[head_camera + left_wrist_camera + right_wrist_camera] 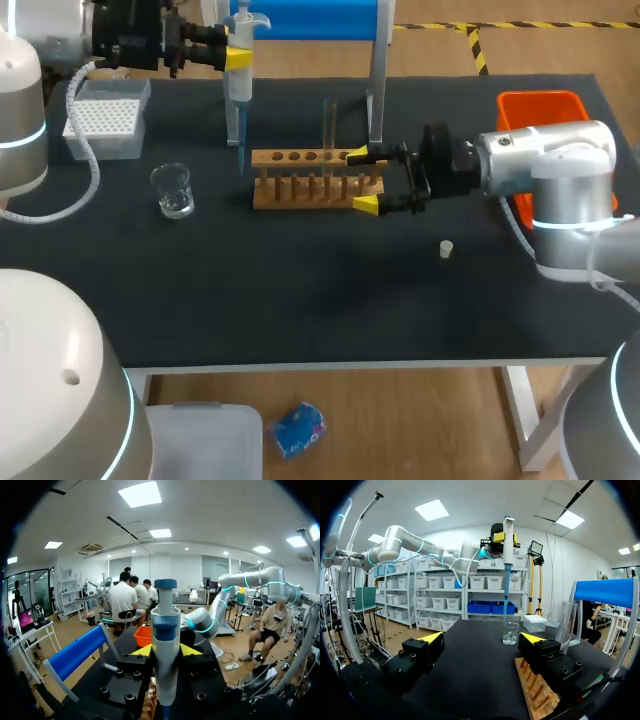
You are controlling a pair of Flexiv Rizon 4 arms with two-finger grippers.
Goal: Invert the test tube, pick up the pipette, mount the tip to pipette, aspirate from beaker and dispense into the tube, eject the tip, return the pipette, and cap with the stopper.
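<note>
Pipette [165, 625] clamped in left tool [166, 650]; rack [300, 188], tube [328, 125] by spread right tool [362, 180].

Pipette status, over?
Left gripper, jaws shut on pipette, upright off table. Right gripper, jaws open at rack end, near test tube. Beaker unobstructed.

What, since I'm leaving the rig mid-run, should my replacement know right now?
Left gripper: shut on the pipette, held raised beyond the rack; a blue tip looks mounted.
Right gripper: open, fingers either side of the rack's end.
Test tube is upright in the rack, the beaker is beside the rack, and the stopper is loose on the table.
Done: pipette picked up.
To do: aspirate, dispense, eject tip, return pipette, cap.
</note>
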